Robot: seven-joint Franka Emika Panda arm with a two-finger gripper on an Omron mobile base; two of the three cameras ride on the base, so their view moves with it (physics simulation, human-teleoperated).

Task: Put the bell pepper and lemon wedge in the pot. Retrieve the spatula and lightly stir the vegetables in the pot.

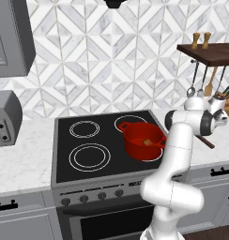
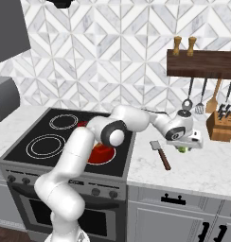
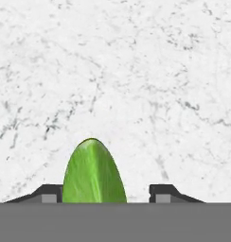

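Observation:
A green wedge-shaped piece (image 3: pixel 93 172), which I take for the lemon wedge, lies on the white marble counter to the right of the stove. My gripper (image 3: pixel 105 194) is down over the wedge (image 2: pixel 183 150) with a finger on each side. The left fingertip (image 3: pixel 50 193) touches it, while a gap remains before the right fingertip (image 3: pixel 162 193). In the right base view the gripper (image 2: pixel 186 145) hangs low over the counter. The spatula (image 2: pixel 161 154) lies on the counter just left of it. The red pot (image 1: pixel 139 149) stands on the stove's front right burner with a small orange-brown piece (image 1: pixel 147 142) inside.
A knife block (image 2: pixel 220 125) stands at the back right of the counter. Utensils (image 2: pixel 200 101) hang from a dark wooden shelf (image 2: pixel 202 64) above it. The black stovetop (image 1: pixel 64 140) has free burners on the left. A toaster (image 1: pixel 6 121) sits on the far left counter.

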